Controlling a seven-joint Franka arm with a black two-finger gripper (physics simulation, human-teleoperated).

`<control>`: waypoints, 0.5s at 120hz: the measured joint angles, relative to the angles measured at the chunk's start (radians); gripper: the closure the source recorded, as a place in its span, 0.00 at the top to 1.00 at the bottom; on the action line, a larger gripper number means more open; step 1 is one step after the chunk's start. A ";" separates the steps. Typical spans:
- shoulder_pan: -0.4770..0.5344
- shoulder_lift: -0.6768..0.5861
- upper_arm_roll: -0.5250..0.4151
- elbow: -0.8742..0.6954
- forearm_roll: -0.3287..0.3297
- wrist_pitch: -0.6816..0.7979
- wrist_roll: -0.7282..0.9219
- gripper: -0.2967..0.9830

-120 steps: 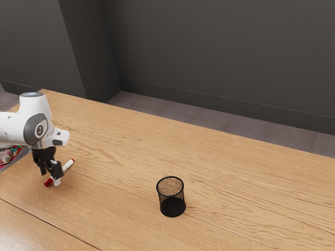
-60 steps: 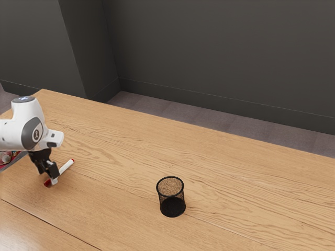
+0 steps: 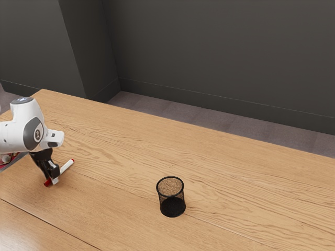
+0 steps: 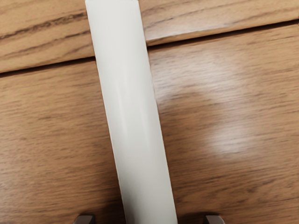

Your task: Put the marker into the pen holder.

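My gripper [image 3: 51, 181] is low at the exterior view's left, around the lower part of the marker [image 3: 66, 166]. The marker lies on the table, white with red ends. In the wrist view my gripper [image 4: 149, 219] is open: its two tips stand apart at the lower edge, with the white marker body [image 4: 133, 116] running between them and a gap on either side. The black mesh pen holder [image 3: 171, 204] stands upright, well apart from the marker, toward the exterior view's right.
A grey container [image 3: 11, 161] with reddish items is partly behind the arm at the exterior view's left edge. The wooden table [image 3: 235, 183] has a dark seam near its front, and a grey wall rises beyond its far edge.
My hand has shifted slightly toward the exterior view's left, and its fingers appear closer together there. The marker and pen holder have not moved.
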 joint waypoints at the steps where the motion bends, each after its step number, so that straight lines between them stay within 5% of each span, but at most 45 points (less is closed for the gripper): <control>1: 0.000 0.000 0.000 0.000 0.000 0.000 0.000 0.41; 23: -0.003 0.000 0.000 0.000 0.000 0.002 0.005 0.28; 53: -0.003 0.000 0.001 0.000 0.007 0.007 -0.007 0.32; 60: -0.004 0.000 0.001 0.000 0.015 0.008 -0.015 0.22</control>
